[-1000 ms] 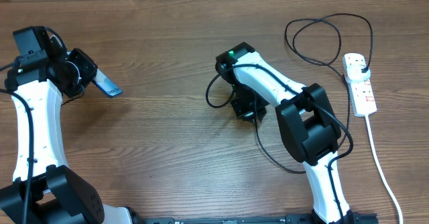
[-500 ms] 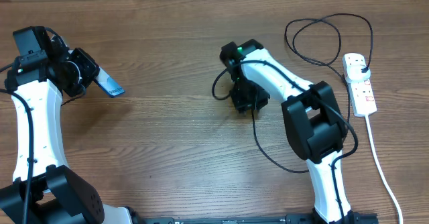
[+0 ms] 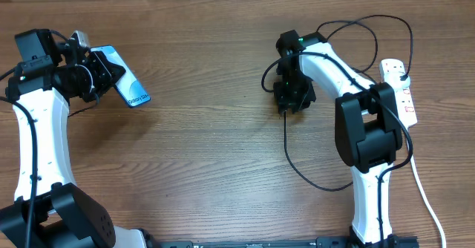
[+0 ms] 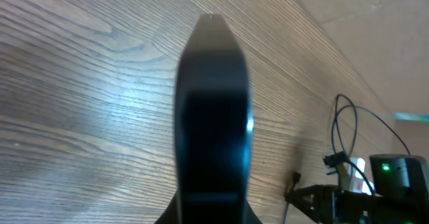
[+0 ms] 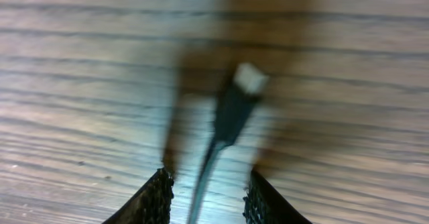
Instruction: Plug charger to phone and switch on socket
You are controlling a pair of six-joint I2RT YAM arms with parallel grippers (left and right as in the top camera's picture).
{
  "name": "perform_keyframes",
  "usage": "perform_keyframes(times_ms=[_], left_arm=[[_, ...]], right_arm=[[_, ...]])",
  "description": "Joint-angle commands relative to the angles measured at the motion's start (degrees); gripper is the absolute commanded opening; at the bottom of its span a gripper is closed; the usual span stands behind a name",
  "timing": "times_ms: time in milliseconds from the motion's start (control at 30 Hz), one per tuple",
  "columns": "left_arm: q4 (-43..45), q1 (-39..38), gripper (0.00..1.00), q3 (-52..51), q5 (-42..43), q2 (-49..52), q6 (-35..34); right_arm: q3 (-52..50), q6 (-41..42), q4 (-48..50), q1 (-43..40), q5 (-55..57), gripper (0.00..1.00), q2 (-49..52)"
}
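My left claw (image 3: 102, 76) is clamped tight on one long side of the slim rectangular phone with a light blue screen (image 3: 128, 88), which sticks out to the right at a tilt over the left side of the wooden bench (image 3: 208, 166), screen up, dark lettering near its free end. From the left wrist the phone is only a dark, blurred shape reaching forward over the wood grain. My right claw (image 3: 291, 98) sits towards the far middle of the bench, pointing down. In its wrist view the two black fingers (image 5: 155, 198) stand apart, and the thin black charger cable (image 3: 286, 140) runs up through the gap between them. Its small pale plug tip (image 5: 251, 78) pokes out just ahead of the fingertips, above the wood. I cannot see either finger pressing the cable. From that claw the cable drops towards the near edge, curves right and passes behind the right arm. A further loop lies at the far right, leading to the white plug head (image 3: 401, 76) seated in the white elongated socket strip (image 3: 398, 92) at the right edge, well apart from the phone. The strip's thick white cord (image 3: 419, 181) trails to the near edge.
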Motion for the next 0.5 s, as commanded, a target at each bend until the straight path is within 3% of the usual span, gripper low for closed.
perform_keyframes(times_ms=[0,467], left_arm=[[0.4,-0.2,0.04,0.8,3.5,-1.5,1.5],[2.2,-0.2,0.04,0.8,14.2,-1.5,7.1]], right_arm=[[-2.5,-0.3,2.4,1.6,-1.6,0.35,-2.5],[-7.4,0.1,10.8,1.6,4.9,0.35,-2.5]])
